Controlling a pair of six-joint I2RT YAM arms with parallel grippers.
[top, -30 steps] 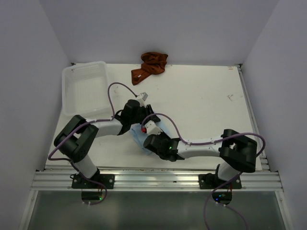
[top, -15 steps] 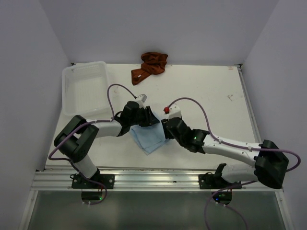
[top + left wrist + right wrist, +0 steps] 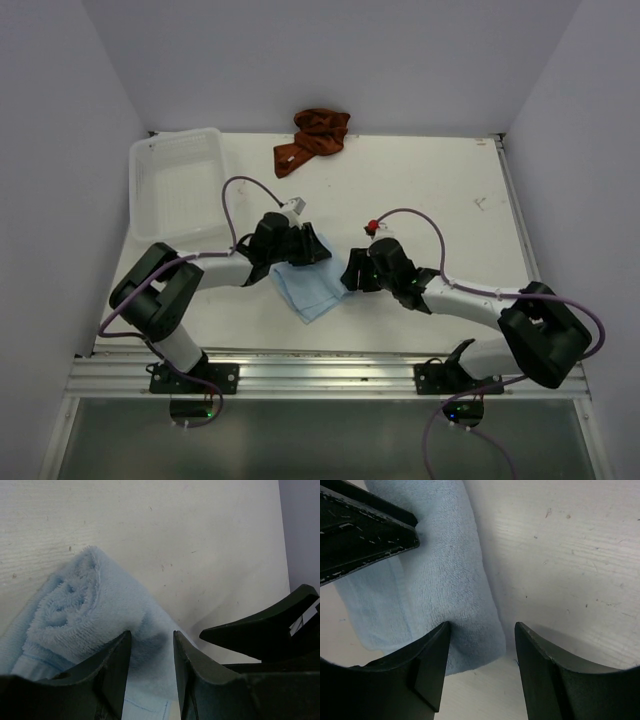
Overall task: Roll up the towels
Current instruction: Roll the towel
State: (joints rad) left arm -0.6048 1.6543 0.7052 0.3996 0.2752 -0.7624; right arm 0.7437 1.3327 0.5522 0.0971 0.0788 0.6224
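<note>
The light sky-blue towel [image 3: 312,290] is laid by the middle of the table's [image 3: 440,190] near edge, its far side rolled. The roll is under the part-open left gripper [image 3: 151,642]; the right gripper [image 3: 481,629] is spread wide at the roll's other end. The rust towel [image 3: 315,135] is crumpled at the far edge.

left claw [image 3: 318,250] and right claw [image 3: 352,275] crowding blue towel [image 3: 310,288], basket [image 3: 136,195] far left, rust towel [image 3: 312,140] behind, open table [image 3: 450,200] right

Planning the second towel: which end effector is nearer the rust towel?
Left. The left end effector sits nearside of the rust towel; the right end effector lies farther off, diagonally rightward.
</note>
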